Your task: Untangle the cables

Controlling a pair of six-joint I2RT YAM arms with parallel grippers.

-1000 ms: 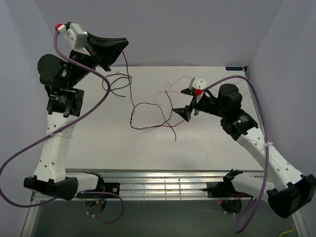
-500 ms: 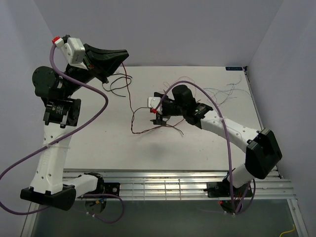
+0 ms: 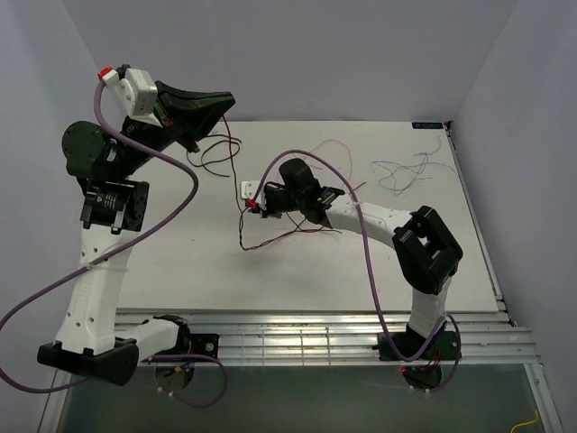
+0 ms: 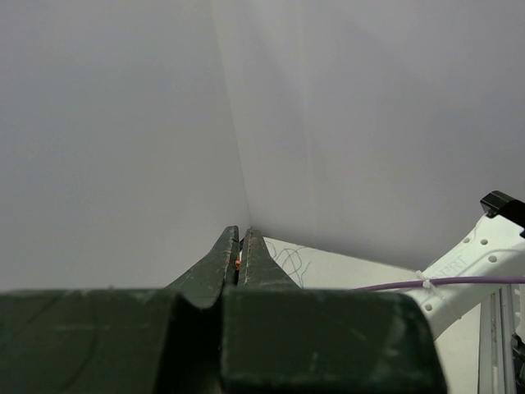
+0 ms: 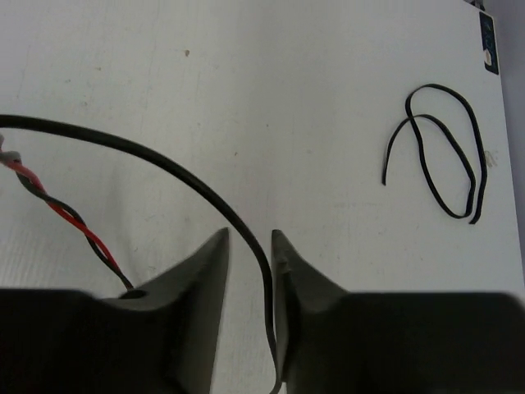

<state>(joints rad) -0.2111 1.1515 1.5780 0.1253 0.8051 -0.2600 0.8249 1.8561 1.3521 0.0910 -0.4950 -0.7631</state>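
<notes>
Left gripper (image 4: pixel 240 234): clenched on the red cable (image 3: pixel 233 144), upper left of our top view.
Right gripper (image 5: pixel 249 236): mid-frame, a narrow gap around the black cable (image 5: pixel 164 162); we cannot tell whether it grips.

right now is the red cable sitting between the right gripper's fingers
No, only a black cable runs between the fingers of the right gripper; the red cable lies outside them, twisted with another black one.
</notes>
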